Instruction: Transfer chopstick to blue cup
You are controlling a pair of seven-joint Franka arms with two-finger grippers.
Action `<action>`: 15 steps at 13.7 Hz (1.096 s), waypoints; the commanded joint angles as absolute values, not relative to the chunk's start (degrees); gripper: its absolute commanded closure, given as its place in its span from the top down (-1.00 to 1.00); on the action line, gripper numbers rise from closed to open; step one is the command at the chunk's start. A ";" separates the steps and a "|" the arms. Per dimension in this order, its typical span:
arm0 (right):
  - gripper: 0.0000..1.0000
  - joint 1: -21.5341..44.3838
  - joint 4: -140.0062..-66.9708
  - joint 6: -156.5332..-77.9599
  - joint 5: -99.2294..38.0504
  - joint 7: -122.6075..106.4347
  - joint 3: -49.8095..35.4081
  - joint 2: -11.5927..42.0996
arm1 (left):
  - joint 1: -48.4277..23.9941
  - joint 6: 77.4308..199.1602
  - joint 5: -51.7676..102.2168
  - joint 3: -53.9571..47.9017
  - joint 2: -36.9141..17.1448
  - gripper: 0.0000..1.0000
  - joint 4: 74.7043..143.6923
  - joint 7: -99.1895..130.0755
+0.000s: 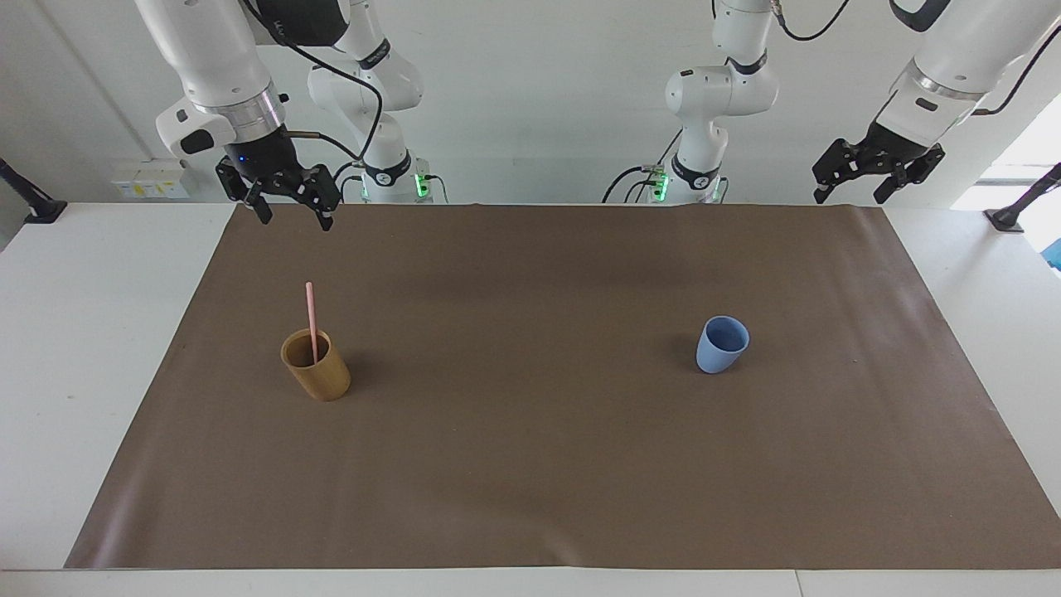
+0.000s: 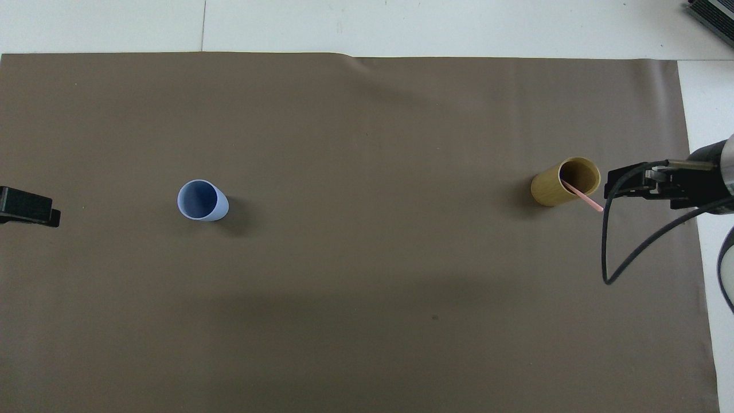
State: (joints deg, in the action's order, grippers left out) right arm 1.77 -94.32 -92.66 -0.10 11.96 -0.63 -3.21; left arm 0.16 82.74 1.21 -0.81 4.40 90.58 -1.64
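- Facing view first: chopstick (image 1: pixel 311 319) stands upright in tan cup (image 1: pixel 316 365), lower end inside, leaning on the rim. Nothing is holding it.
- Blue cup (image 1: pixel 722 344) sits upright on brown mat (image 1: pixel 530 481), well apart from tan cup, toward the left arm's end of the table. From tan cup it lies at 3 o'clock in this view and looks empty.
- Right gripper (image 1: pixel 292 205) hangs in the air over the mat edge by the robots, at about 12 o'clock from tan cup, well above the stick tip. Fingers spread, released, nothing between them.
- Left gripper (image 1: pixel 877 182) is raised at the table's left-arm end, at roughly 1 o'clock from blue cup. Jaws released, empty. I read this arm as waiting.
- Overhead view agrees: chopstick (image 2: pixel 582 196) pokes out of tan cup (image 2: pixel 565 180) toward 4 o'clock, blue cup (image 2: pixel 202 200) shows a bare inside.
- Progress, my call: nothing done yet. Stick is in the wrong cup, no grasp made.
- Left to do: lower onto the stick, pinch, lift clear of tan cup, carry across (I would guess a handover), drop into blue cup.
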 commanded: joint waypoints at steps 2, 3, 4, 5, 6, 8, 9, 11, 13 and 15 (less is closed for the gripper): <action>1.00 1.14 -93.25 -91.85 -1.58 12.66 -0.79 -2.72 | -0.17 83.94 0.26 -0.26 5.97 1.00 92.46 -1.67; 1.00 1.14 -93.34 -91.93 -1.58 12.66 -0.79 -2.72 | -0.09 83.94 0.35 -0.26 5.98 1.00 92.46 -1.67; 1.00 1.14 -93.25 -91.85 -1.58 12.66 -0.79 -2.72 | -0.35 84.02 0.44 -0.26 5.98 1.00 92.46 -1.58; 1.00 1.14 -93.34 -91.85 -1.50 12.66 -0.79 -2.72 | -0.70 84.02 0.44 -0.26 5.98 1.00 92.55 -1.67; 1.00 1.14 -93.25 -91.85 -1.49 12.66 -0.79 -2.72 | -0.70 84.11 0.53 -0.26 5.98 1.00 92.55 -1.50; 1.00 1.14 -93.25 -91.93 -1.58 12.66 -0.79 -2.72 | -0.70 84.64 0.53 -0.26 5.98 1.00 92.64 -1.49; 1.00 1.14 -93.25 -91.85 -1.58 12.66 -0.79 -2.72 | -0.62 84.81 0.53 -0.35 5.98 1.00 92.64 -1.58; 1.00 1.14 -93.25 -91.85 -1.58 12.66 -0.79 -2.72 | -0.70 85.43 0.53 -0.26 5.98 1.00 92.64 -1.58; 1.00 1.14 -93.25 -91.85 -1.58 12.66 -0.79 -2.72 | -0.79 85.52 0.61 -0.35 5.98 1.00 92.64 -1.58; 1.00 1.14 -93.25 -91.85 -1.58 12.66 -0.79 -2.72 | -0.70 85.60 0.70 -0.35 5.98 1.00 92.72 -1.76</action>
State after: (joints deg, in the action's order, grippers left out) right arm 1.77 -94.32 -92.66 -0.10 11.96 -0.63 -3.21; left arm 0.18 83.91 1.21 -0.85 4.40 90.60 -1.64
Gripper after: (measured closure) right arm 0.000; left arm 0.000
